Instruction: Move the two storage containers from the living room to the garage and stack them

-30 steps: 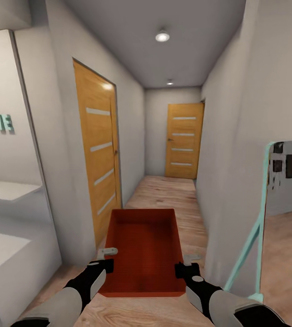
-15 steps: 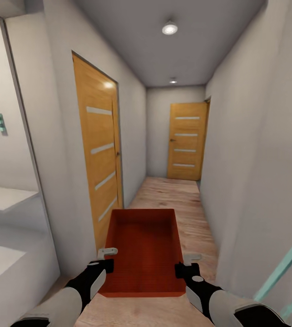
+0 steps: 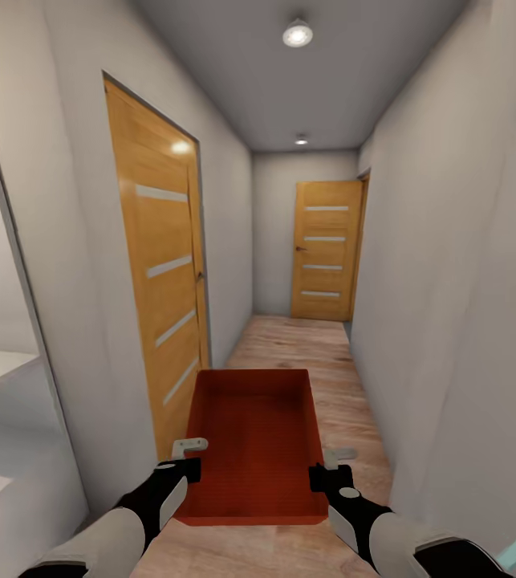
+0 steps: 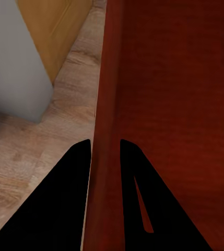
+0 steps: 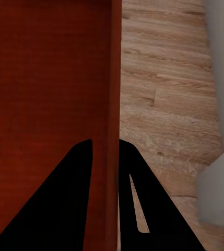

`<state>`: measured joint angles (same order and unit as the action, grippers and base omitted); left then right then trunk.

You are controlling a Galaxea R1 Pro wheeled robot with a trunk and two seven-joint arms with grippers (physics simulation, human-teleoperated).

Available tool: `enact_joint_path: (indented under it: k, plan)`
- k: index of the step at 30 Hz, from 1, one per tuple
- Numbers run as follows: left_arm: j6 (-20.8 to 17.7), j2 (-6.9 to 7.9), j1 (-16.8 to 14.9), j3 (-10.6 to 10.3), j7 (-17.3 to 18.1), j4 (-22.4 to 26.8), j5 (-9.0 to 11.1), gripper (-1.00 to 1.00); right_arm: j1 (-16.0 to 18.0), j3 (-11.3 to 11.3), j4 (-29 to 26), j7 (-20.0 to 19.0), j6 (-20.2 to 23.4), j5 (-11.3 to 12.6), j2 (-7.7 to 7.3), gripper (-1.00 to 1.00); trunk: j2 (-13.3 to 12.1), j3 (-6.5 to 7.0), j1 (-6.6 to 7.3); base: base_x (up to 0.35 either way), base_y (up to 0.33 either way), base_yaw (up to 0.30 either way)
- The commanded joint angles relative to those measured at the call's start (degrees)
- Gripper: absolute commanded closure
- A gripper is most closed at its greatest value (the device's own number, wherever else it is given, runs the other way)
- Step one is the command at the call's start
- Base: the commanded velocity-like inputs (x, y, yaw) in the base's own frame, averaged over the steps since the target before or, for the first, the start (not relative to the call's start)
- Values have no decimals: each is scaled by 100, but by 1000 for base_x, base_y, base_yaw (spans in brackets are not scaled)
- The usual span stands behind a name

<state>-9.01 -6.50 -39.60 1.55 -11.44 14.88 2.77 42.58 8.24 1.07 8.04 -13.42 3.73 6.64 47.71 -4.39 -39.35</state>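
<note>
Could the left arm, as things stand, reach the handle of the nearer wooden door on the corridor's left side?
Probably not as things stand: the left gripper is shut on the wall of the orange-red storage container, sharing its carry with the right gripper. The nearer wooden door is beside that arm, but its hand is taken.

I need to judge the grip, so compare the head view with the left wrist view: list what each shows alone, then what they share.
Head view alone: the right gripper on the bin's right wall, the far wooden door and the ceiling lights. Left wrist view alone: the left gripper's black fingers straddling the thin wall, one on each side. Shared: the orange-red rectangular storage container, the left gripper and the light wood plank floor.
</note>
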Motion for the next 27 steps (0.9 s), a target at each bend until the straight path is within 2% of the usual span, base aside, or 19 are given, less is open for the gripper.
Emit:
enact_joint_path:
  k: [1,14,27]
  plan:
    - [409,79,-4,126,-324,33,-110,100,4,-164,16,16,-16,13,4,100,7,-10,-5,322,0,-214]
    - [409,79,-4,126,-324,33,-110,100,4,-164,16,13,-20,5,4,100,7,-10,-5,322,3,-221]
    - [409,79,-6,126,-324,36,-110,100,4,-164,16,5,-12,8,4,100,7,-10,-5,322,77,-21]
